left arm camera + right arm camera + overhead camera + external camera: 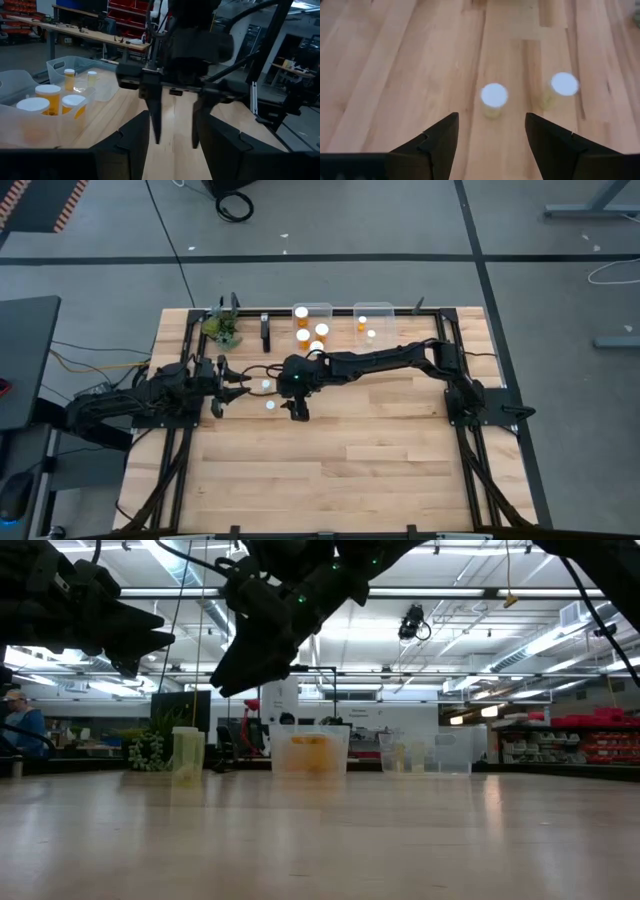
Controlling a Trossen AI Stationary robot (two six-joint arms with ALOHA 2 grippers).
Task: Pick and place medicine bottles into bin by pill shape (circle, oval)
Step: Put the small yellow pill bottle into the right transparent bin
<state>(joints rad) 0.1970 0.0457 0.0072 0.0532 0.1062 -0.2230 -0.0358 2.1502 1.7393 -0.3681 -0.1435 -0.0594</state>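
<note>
The right gripper (pixel 298 412) hangs over the middle of the table (pixel 340 470), stretched in from the right side. Its fingers (pixel 440 142) stand apart with nothing between them, pointing down at two loose bottles (pixel 494 99) on the bare wood. One bottle (pixel 270 405) stands just beside the gripper; the other bottle (pixel 266 385) stands near it, close to the left gripper (pixel 235 392), which waits at the left edge of the table, fingers parted and empty.

At the back of the table sit two clear bins. The left bin (pixel 312 313) holds four bottles with white caps (pixel 302 312), their orange sides plain from the left wrist camera (pixel 48 97). The right bin (pixel 373 311) holds two slimmer bottles (pixel 363 324). A small green plant (pixel 222 327) stands at the back left corner.
</note>
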